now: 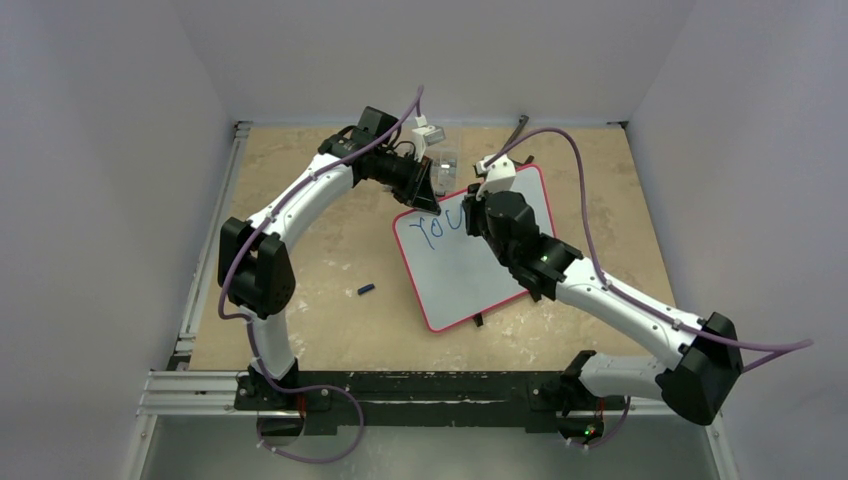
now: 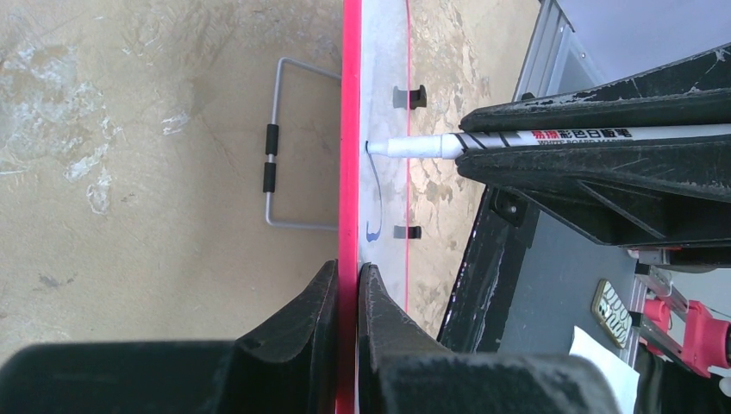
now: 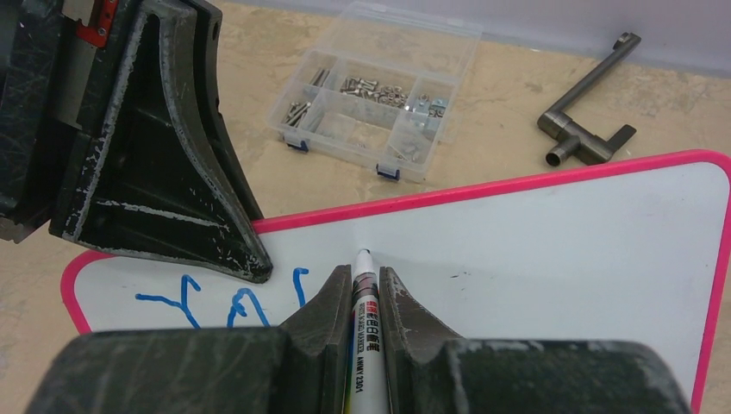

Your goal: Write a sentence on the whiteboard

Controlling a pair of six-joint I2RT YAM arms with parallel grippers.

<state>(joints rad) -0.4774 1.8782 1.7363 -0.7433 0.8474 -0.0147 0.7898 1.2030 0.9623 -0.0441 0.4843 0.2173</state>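
**Right gripper writing, left gripper steadying the board.** The right gripper (image 3: 362, 272) pinches one white marker (image 3: 363, 321), its two fingers drawn in tight on the barrel. The marker's tip pokes just past the fingertips and touches the whiteboard (image 3: 560, 233).

The left gripper (image 2: 347, 269) has its jaws pressed together on the board's red frame, just to the left of the marker tip. The one whiteboard sits beneath both grippers, turned at an angle to the table's edges. It is raised at the clamped edge.

The sentence (image 3: 231, 304) stands in blue directly left of the right gripper's fingers. It has three letters, reading "YOU" from above, and in the wrist view the fingers partly hide them.

Two small black feet (image 2: 409, 97) show on the frame edge far from the left gripper. One grey wire loop (image 2: 274, 155) with two black sleeves shows on the other side of the clamped edge.

Beyond the right gripper's fingertips, off the board, sit one clear compartment box (image 3: 379, 90) of small metal parts and one grey metal crank tool (image 3: 586, 112). One small dark piece (image 1: 366, 290) lies on the table, well apart from both grippers.
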